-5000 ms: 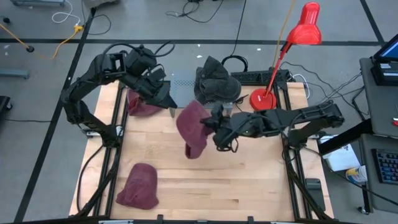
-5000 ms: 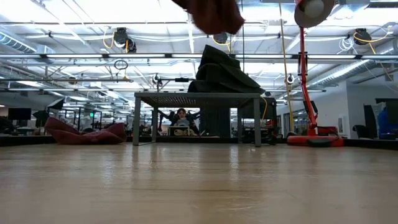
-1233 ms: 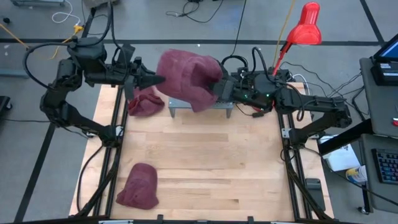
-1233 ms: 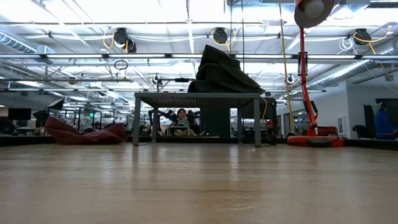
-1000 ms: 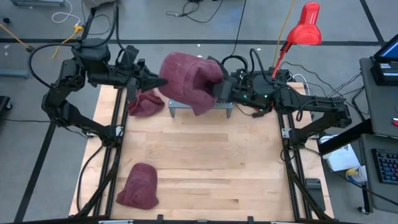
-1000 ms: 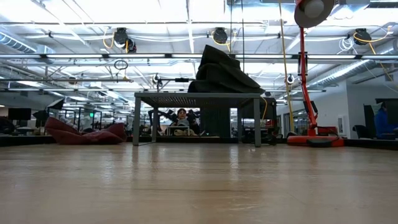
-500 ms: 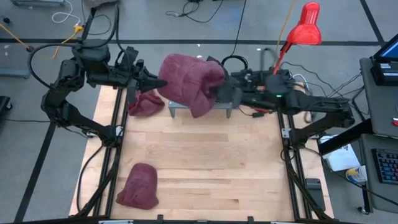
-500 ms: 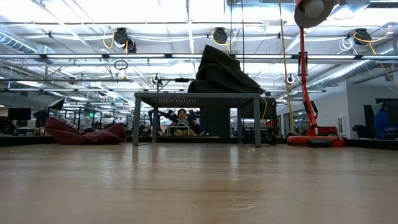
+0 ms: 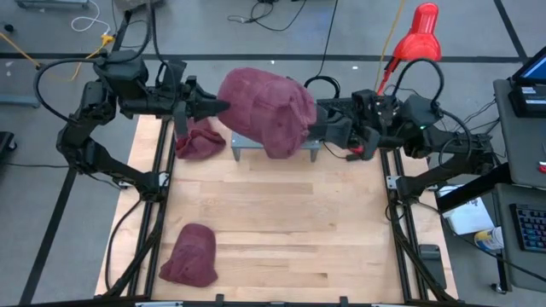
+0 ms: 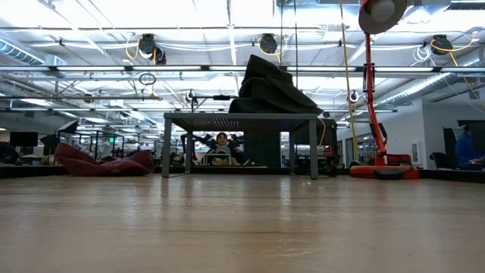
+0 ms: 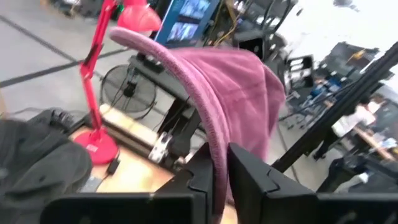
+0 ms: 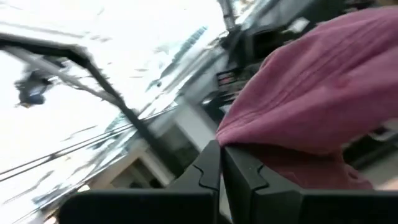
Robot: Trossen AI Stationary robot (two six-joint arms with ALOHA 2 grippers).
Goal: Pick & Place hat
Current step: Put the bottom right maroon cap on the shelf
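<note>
Status: transfer in progress. The maroon hat (image 9: 263, 109) is held aloft at upper centre of the high view, stretched between both tools above the small grey stand (image 9: 275, 145) and the dark hat (image 10: 273, 87) stacked on it. The left tool (image 9: 220, 107) grips the hat's left edge; its wrist view shows the fingers closed on the brim (image 11: 214, 140). The right tool (image 9: 317, 128) is likewise clamped on the opposite edge (image 12: 273, 134).

Remaining, as judged: lower the hat onto the stack and release. Two more maroon hats wait on the surface (image 9: 281, 222): one at upper left (image 9: 198, 143), one at lower left (image 9: 189, 254).

Change from five seconds ago: the hat hung from the right tool alone at mid-frame; it now sits higher, opened wide between both tools.
</note>
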